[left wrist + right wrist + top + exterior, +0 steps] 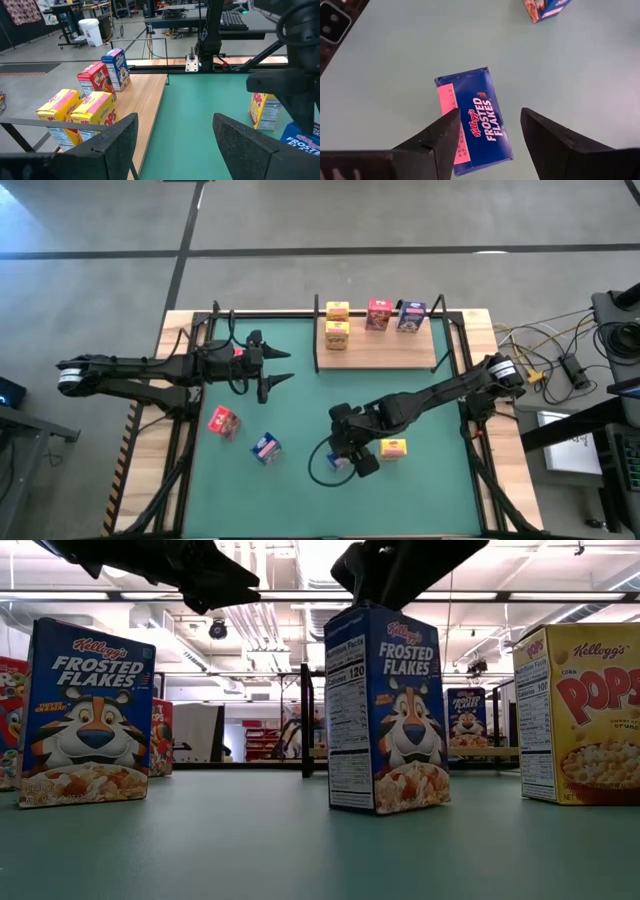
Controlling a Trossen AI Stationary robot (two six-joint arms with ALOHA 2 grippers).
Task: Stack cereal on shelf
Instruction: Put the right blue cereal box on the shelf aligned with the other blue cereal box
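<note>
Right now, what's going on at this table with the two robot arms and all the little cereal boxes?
The right gripper is poised over an upright blue Frosted Flakes box on the green mat, fingers straddling its top but not clearly gripping. Four boxes already stand on the wooden shelf. The left gripper waits open over the mat, with a red box and another blue box nearby.

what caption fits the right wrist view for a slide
Right gripper poised over a blue cereal box standing on the green mat, fingers either side.
</note>
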